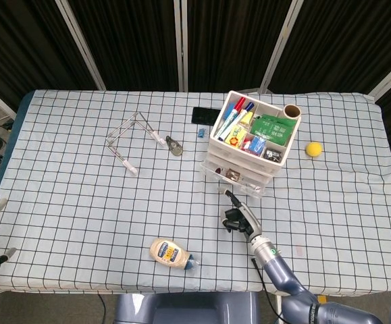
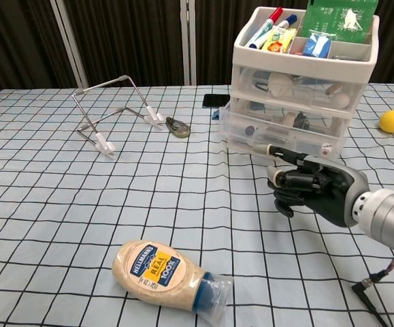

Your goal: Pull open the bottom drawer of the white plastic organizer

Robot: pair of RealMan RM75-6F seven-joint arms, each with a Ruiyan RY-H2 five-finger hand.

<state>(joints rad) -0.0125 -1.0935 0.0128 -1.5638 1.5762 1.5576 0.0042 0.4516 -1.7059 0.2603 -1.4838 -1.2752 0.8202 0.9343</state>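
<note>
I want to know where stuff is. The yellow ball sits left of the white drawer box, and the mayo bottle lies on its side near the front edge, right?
Not quite. The head view shows the yellow ball right of the white drawer box, not left. The mayo bottle does lie on its side near the front edge.

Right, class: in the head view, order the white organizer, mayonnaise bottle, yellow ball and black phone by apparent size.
1. white organizer
2. mayonnaise bottle
3. black phone, partly hidden behind the organizer
4. yellow ball
</note>
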